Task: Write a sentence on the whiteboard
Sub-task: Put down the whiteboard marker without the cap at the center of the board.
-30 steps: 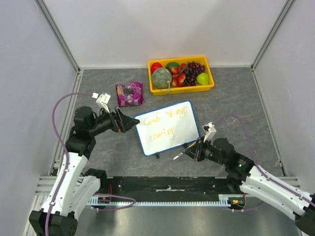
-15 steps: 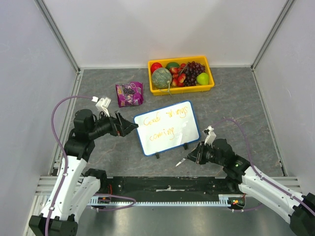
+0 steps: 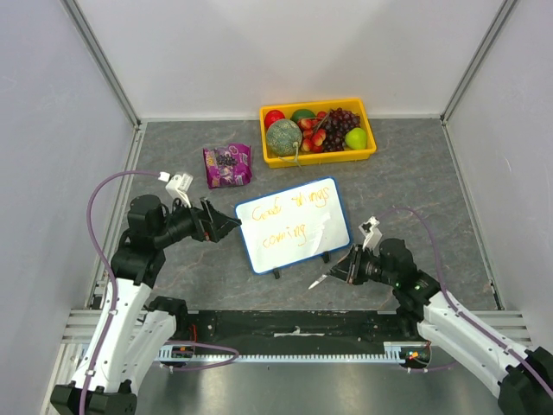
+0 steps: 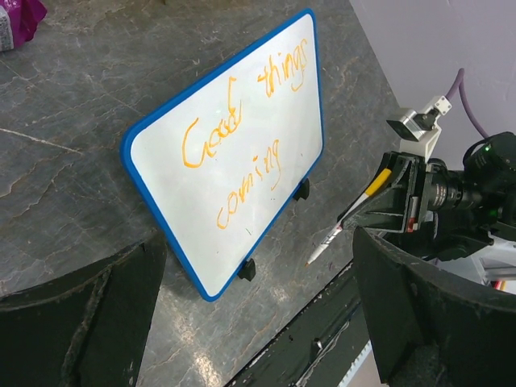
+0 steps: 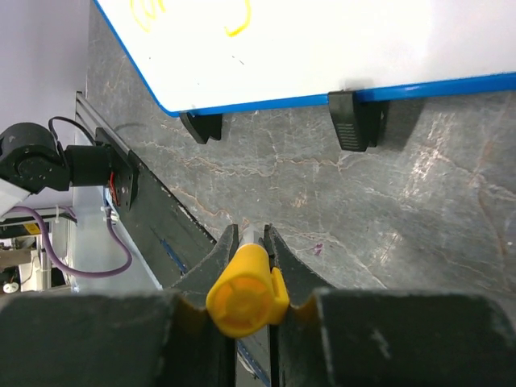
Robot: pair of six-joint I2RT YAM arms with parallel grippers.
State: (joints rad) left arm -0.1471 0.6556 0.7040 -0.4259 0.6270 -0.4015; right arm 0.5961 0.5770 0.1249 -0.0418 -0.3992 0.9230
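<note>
The overhead view alone takes in the whole table (image 3: 415,173). The left pincer (image 3: 226,221) stands spread wide just off the left edge of the whiteboard (image 3: 298,246), holding nothing. The right pincer (image 3: 348,267) is clamped on a marker (image 3: 321,278), just off the board's near right corner, with the marker tip pointing toward the black rail (image 3: 294,333).

Only the left wrist view reads the sentence (image 4: 242,153) plainly ("Good things" above "coming", in orange); it lies ahead of the left pincer's fingers (image 4: 89,314), with the board propped on black feet (image 4: 247,268).

The right wrist view shows the marker's yellow end pinched between the right pincer's fingers (image 5: 218,258), the board's blue rim ahead, and bare stone between.

Bare table lies to the right of the right pincer. A purple bag (image 3: 227,165) sits beyond the left pincer, and a yellow tray (image 3: 363,154) lies just past the board's far edge.
</note>
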